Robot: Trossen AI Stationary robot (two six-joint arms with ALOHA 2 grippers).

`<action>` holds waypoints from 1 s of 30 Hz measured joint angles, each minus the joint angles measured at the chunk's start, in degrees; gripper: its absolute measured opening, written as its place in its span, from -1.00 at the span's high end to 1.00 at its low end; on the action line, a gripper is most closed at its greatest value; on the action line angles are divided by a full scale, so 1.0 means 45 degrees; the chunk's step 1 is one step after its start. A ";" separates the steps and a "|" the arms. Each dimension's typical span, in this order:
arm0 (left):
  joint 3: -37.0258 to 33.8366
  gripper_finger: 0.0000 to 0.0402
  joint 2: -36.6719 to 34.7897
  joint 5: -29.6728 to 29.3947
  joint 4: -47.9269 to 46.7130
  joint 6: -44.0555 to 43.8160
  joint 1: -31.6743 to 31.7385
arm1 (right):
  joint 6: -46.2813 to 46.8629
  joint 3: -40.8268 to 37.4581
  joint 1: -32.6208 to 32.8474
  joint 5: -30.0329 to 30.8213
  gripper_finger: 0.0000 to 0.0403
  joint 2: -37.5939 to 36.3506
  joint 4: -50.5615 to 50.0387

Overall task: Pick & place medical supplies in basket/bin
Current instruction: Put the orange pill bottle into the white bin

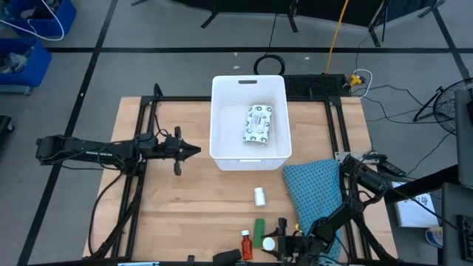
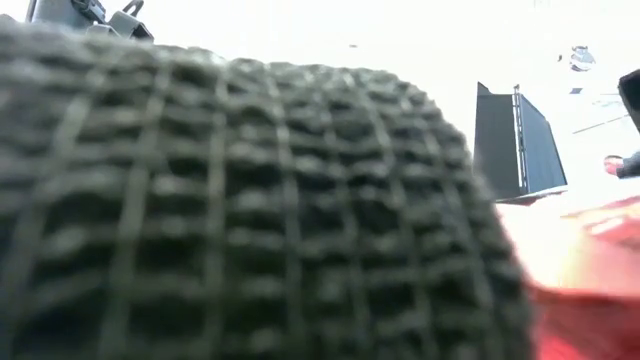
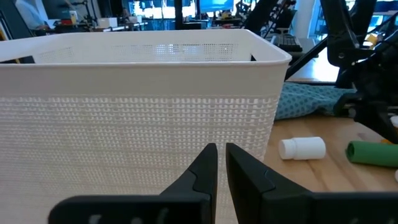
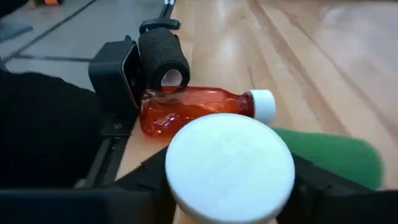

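The white bin (image 1: pixel 219 118) stands at the table's middle, with the speckled white packet (image 1: pixel 259 123) lying flat inside. A white bottle (image 1: pixel 259 196) lies on its side on the wood. Nearer the near edge lie the green roll (image 1: pixel 259 228) and the orange-red bottle (image 4: pixel 196 111), with a black roll (image 4: pixel 163 62) beside that bottle. My left gripper (image 1: pixel 194 150) is shut and hovers just left of the bin. My right gripper (image 1: pixel 275 241), at the near edge, is closing on a second white-capped bottle (image 4: pixel 230 167). My right gripper has the white-capped bottle between its two fingers (image 4: pixel 314 180), just below the round cap (image 4: pixel 230 163). It comes in level from the table's right side. The bottle stands upright with its cap up. The cap hides its base.
The teal cloth (image 1: pixel 314 191) lies crumpled right of the bottles. The black roll fills nearly all of the low view (image 2: pixel 240 210). The bin's perforated wall (image 3: pixel 137 112) stands right before my left gripper. Bare wood stretches between the bin and the near items.
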 joint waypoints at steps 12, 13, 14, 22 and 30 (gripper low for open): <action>0.0000 0.82 -0.0001 -0.0005 -0.0031 -0.0320 0.0000 | -0.2542 -0.0008 -0.0156 -0.0346 0.12 -0.3648 -0.2890; 0.0000 0.82 -0.0002 -0.0005 -0.0052 -0.0325 0.0000 | -0.3024 -0.0010 -0.0248 -0.0356 0.08 -0.4130 -0.3140; 0.0000 0.82 0.0000 -0.0005 -0.0081 -0.0334 0.0000 | -0.3521 -0.0010 -0.0374 -0.0358 0.06 -0.4697 -0.3413; 0.0000 0.82 -0.0002 -0.0010 -0.0092 0.0308 0.0000 | -0.6424 -0.0013 -0.2572 -0.0363 0.21 -1.0084 -0.5391; 0.0001 0.82 -0.0005 -0.0117 0.0951 0.2100 0.0000 | -0.9726 0.0002 -0.6013 -0.0518 0.13 -1.5114 -0.5761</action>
